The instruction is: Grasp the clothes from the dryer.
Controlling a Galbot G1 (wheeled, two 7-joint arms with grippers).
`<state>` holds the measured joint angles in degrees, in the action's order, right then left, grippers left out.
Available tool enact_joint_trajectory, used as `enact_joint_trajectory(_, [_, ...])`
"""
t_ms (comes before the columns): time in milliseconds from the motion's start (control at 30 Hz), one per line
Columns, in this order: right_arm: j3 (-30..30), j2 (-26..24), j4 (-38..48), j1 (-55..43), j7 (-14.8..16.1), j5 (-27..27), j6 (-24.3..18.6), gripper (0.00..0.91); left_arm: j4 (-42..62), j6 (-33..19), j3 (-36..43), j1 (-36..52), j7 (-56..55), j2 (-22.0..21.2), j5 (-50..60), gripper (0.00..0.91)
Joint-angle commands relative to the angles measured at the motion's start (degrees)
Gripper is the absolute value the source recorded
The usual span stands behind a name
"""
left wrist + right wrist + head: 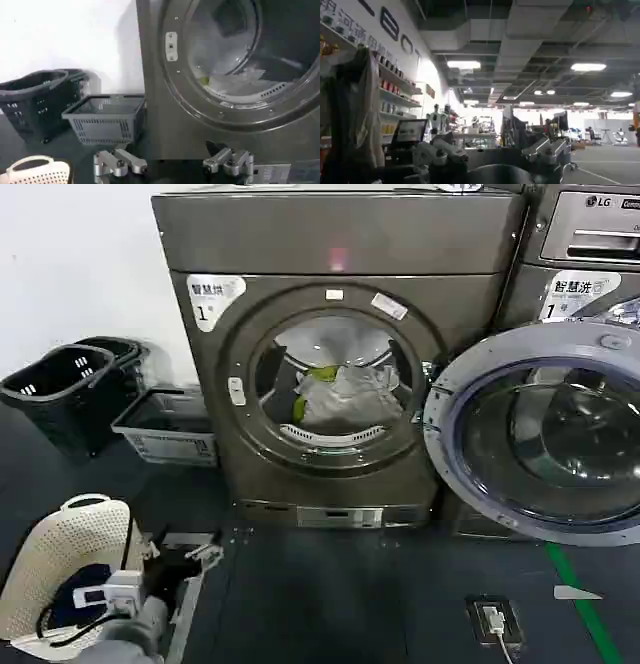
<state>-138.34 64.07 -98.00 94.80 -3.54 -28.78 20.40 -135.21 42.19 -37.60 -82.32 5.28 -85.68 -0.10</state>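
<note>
Left gripper [173, 163], fingers apart and empty, hangs low before the dryer [330, 244]; reaching for the clothes [345, 394] risks clipping the porthole rim.

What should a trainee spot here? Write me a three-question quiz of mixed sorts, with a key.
1. True or false: the dryer has its door shut.
2. Where do the clothes lie? A) inside the dryer B) in a grey basket C) on the floor
3. Fill in: the fingers of the left gripper, low in front of the dryer, stand ____.

Key: 1 false, the door is swung wide to the robot's right; 2 A; 3 open.
</note>
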Motion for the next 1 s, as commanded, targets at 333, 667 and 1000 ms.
enact_joint_trajectory(333, [1.16,0.92,1.44,0.37,-1.98,-0.89,-6.02,0.907,0.15,2.81,1.11,-0.34,0.31,0.09,0.63,0.907])
enact_joint_trajectory(667, [1.01,0.83,1.8,0.31,-2.39,-1.13,-5.59,0.907,0.16,2.81,1.69,-0.66,0.23,0.05,0.87,0.907])
enact_joint_trajectory(1000, [0.95,0.82,2.13,0.21,-2.43,-1.09,-5.68,0.907,0.48,2.81,2.05,-0.68,0.22,-0.04,1.07,0.907])
